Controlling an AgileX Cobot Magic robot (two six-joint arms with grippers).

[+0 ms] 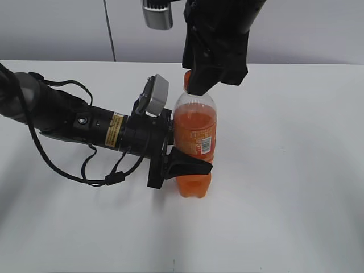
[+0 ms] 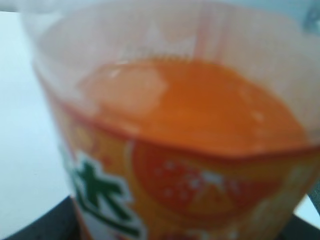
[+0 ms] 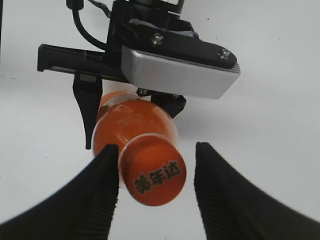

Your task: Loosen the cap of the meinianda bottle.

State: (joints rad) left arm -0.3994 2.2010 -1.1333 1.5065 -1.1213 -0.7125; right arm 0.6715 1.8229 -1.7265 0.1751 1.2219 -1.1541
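Two arms: I am using both on one bottle, because a cap cannot be turned if the body under it is free to spin.
Bottle: the meinianda bottle is standing upright on the white table, near the middle, with orange drink filling it up to the shoulder.
Left jaws: my left gripper is coming in from the side and is clamping the waisted lower body, one black finger curving around the front. I am holding low there so the neck is staying clear for the other arm.
Left wrist view: it is showing mostly the label and the drink, very near and blurred, which fits such a close grip.
Right jaws: my right gripper is hanging above, pointing down over the neck. Its two ribbed pads are standing apart, one on each side of the cap; the left pad is almost touching, the right one is showing a clear gap. So these jaws are open and gripping nothing.
Cap: it is sitting on the neck, its printed top facing my wrist camera.
Step, as I am judging: between two twists; whether the cap is already loose, I cannot tell.
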